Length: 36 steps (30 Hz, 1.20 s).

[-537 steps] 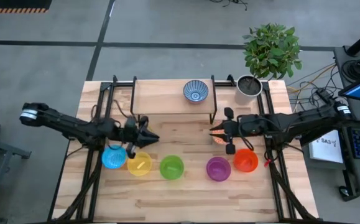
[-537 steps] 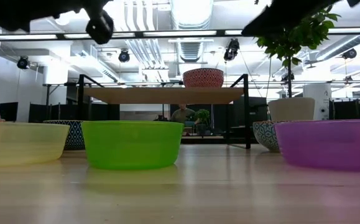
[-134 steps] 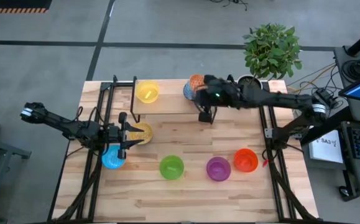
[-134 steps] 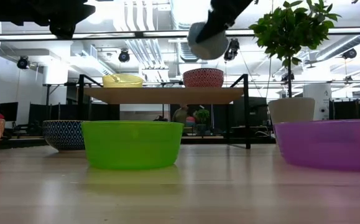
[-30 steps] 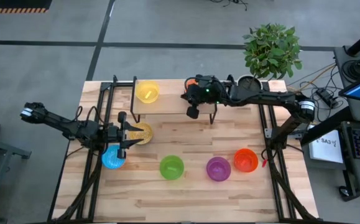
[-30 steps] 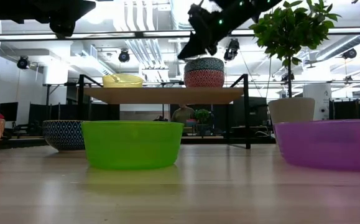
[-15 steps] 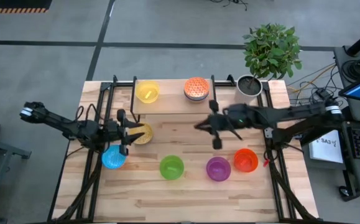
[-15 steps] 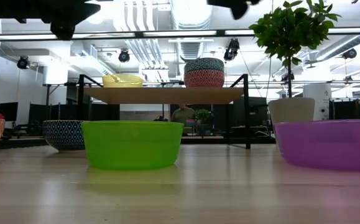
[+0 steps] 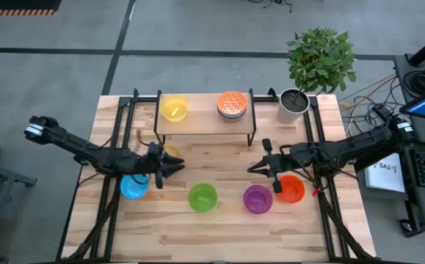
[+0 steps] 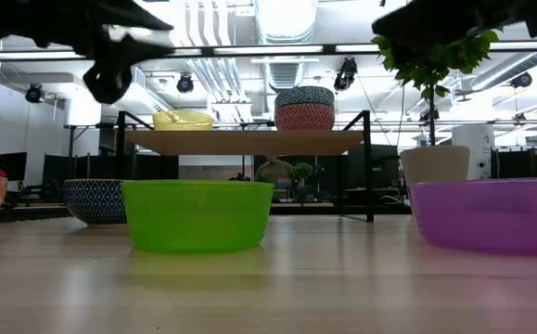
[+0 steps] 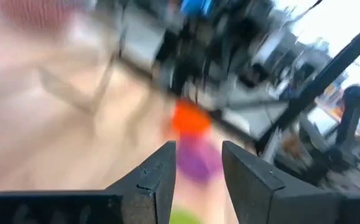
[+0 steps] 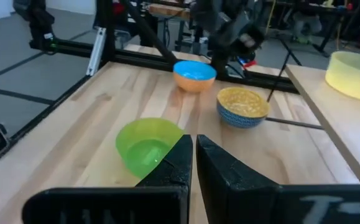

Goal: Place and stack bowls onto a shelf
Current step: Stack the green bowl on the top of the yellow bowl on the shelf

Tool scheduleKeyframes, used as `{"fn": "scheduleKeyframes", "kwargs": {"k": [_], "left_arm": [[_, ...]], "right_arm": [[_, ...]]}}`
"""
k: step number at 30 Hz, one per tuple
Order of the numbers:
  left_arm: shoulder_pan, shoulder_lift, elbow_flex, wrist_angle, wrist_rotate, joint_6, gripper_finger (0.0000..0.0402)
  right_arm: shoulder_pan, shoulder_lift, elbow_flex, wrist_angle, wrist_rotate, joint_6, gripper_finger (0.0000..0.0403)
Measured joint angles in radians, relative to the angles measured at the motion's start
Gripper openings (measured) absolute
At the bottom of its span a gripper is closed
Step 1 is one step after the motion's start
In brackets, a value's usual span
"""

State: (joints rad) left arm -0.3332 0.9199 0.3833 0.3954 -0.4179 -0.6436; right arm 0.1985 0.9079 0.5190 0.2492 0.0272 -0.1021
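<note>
On the shelf [image 9: 197, 123] stand the yellow bowl [image 9: 173, 108] and the orange patterned bowl [image 9: 231, 103], which is stacked in a blue-and-white bowl [image 10: 304, 117]. On the table rest the light blue [image 9: 133, 187], green [image 9: 202, 197], purple [image 9: 258, 198] and orange-red [image 9: 291, 189] bowls. The gold-speckled bowl [image 9: 170, 152] is partly under my left arm. My left gripper [image 9: 171, 168] is open and empty just near of that bowl. My right gripper [image 9: 258, 166] is shut and empty above the table, beside the purple and orange-red bowls.
A grey plant pot [image 9: 294, 103] with a leafy plant stands at the table's far right corner, beside the shelf. Black frame rails [image 9: 122, 117] run along the left and right sides of the table. Bare wood lies between the shelf legs and the row of bowls.
My right gripper has let go of the orange patterned bowl, which stays stacked on the shelf. It has drawn back toward the near edge and the right, down to the purple and orange-red bowls. My left gripper has moved a little right and near, past the gold-speckled bowl.
</note>
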Motion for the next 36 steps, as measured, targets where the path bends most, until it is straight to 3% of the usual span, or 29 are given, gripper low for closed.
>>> {"fn": "scheduleKeyframes", "kwargs": {"k": [4, 7, 12, 16, 18, 24, 32, 36], "left_arm": [[-0.006, 0.112, 0.214, -0.539, 0.101, -0.361, 0.0111], [-0.023, 0.244, 0.417, -1.001, 0.208, -0.534, 0.0111], [-0.079, 0.485, 0.71, -1.548, 0.398, -0.608, 0.0111], [-0.097, 0.636, 0.834, -1.805, 0.484, -0.635, 0.0111], [-0.105, 0.681, 0.862, -1.848, 0.489, -0.637, 0.0111], [-0.116, 0.733, 0.904, -1.78, 0.487, -0.587, 0.0111], [-0.173, 0.762, 0.926, -1.354, 0.337, -0.078, 0.0129], [-0.171, 0.794, 0.926, -1.267, 0.324, 0.022, 0.0143]], "right_arm": [[0.0, -0.01, -0.033, 0.018, -0.001, -0.003, 0.0012], [0.0, -0.011, -0.04, 0.018, -0.001, -0.006, 0.0012], [0.0, -0.011, -0.04, 0.017, -0.001, -0.008, 0.0012], [0.0, -0.01, -0.04, 0.015, -0.001, -0.003, 0.0012], [0.0, -0.01, -0.04, 0.015, -0.001, -0.003, 0.0012], [0.0, -0.01, -0.04, 0.013, -0.002, 0.005, 0.0012], [0.0, -0.009, -0.04, 0.009, -0.003, 0.006, 0.0012], [0.0, -0.009, -0.04, 0.002, -0.005, 0.006, 0.0012]]}}
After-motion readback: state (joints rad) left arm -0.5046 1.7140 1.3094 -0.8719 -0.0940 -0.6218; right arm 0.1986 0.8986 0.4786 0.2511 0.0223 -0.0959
